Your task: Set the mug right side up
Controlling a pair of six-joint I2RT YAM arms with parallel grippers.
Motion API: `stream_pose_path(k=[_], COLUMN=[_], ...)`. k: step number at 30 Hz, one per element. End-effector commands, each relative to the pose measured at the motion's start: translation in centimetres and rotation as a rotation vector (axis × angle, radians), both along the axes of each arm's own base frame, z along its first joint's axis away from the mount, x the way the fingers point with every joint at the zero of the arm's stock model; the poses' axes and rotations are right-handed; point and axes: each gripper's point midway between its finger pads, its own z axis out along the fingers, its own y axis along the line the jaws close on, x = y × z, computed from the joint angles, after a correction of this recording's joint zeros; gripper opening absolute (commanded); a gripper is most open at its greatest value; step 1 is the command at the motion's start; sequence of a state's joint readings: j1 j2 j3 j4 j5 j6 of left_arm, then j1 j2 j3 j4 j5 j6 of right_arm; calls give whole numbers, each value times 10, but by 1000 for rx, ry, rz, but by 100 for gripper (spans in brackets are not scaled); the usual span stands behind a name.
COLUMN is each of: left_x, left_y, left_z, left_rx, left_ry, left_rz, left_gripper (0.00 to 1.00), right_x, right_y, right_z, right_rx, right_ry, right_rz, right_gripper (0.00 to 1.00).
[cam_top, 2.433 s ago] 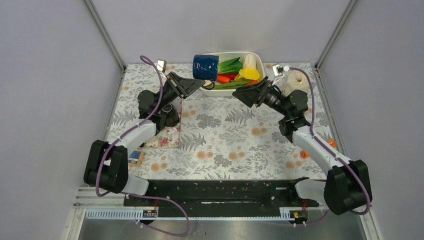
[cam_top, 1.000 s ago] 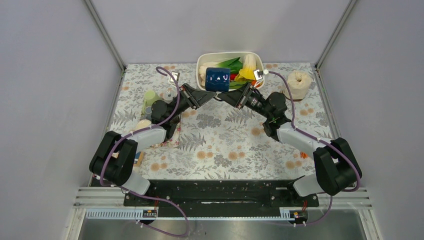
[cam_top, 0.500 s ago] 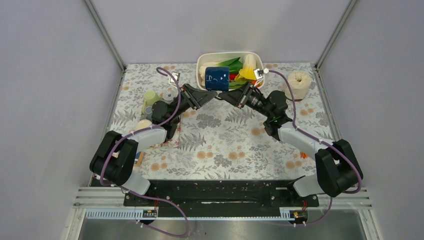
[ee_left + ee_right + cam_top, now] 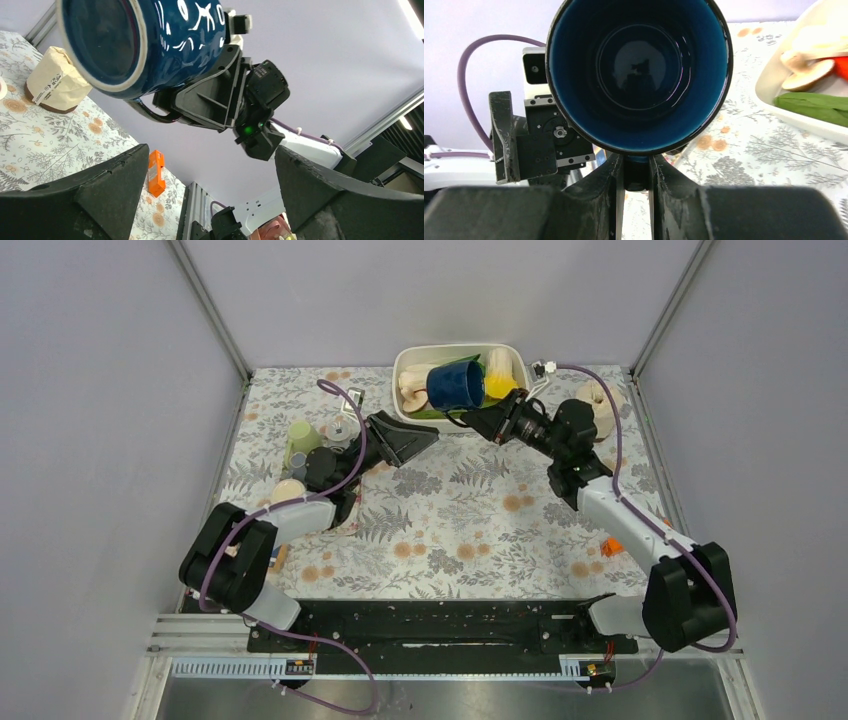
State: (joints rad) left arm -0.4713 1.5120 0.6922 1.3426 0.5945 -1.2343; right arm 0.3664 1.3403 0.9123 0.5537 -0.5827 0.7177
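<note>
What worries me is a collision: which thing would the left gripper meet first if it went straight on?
Probably the right gripper, which holds the blue mug by its handle; depth is hard to judge.

Table (image 4: 450,530): floral-print cover. Far edge, centre: white tub (image 4: 398,375). Far right: beige bag. Right side: small orange item (image 4: 611,547). Left: pale green cup (image 4: 300,438).

You had floral tablecloth (image 4: 470,530) across table. White tub (image 4: 430,349) sat at far edge, holding green leaves (image 4: 814,105), pale mushroom piece (image 4: 809,67), something red (image 4: 841,65). Beige bag stood upright, right of tub. Orange block (image 4: 611,547) lay near right edge. Green cup (image 4: 300,438) stood at left, small bits beside it, too small to name.
</note>
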Motion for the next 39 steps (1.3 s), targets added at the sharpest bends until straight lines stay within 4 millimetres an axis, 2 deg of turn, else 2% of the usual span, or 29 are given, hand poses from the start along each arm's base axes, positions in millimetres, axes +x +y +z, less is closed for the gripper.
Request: stream_pose_path(k=[1,7,13,15,17,21,23,25,30,34,39], left_x=[-14,7,19,22,28,47,54,55,44,32,35], left_y=[8,22,44,54,66,100,118,137,173,200,230], left_z=[17,-6,4,9,8,-2,-13,-35,-75,-104,-123], left_rx=[-7,93,176,216,272,442,559,699,958,1085,1193], left_ry=[-126,-117,-225,-255,-265,-251,-239,-182,-100,-36,-66], left_rz=[21,118,179,199,231,346,404,428,346,307,454], left_gripper=[99,99,99,99,99,99,99,99,99,99,99], right_x=[-14,-18,-29,-33,-38,-47,-49,-49,-41,-29,-11], right_y=[-20,-52,-85,-98,-111,-128,-134,-139,-145,-153,-166], right_z=[79,71,52,46,32,7,-7,-24,-64,-89,-108], right_rx=[-76,-306,-501,-570,-643,-751,-800,-856,-964,-1014,-1076], right_ry=[-331,-435,-489,-502,-474,-424,-401,-358,-306,-243,-209], right_rz=[-83,-230,-334,-370,-391,-409,-401,-393,-342,-313,-290], right_gripper=[0,0,0,0,0,0,0,0,0,0,0])
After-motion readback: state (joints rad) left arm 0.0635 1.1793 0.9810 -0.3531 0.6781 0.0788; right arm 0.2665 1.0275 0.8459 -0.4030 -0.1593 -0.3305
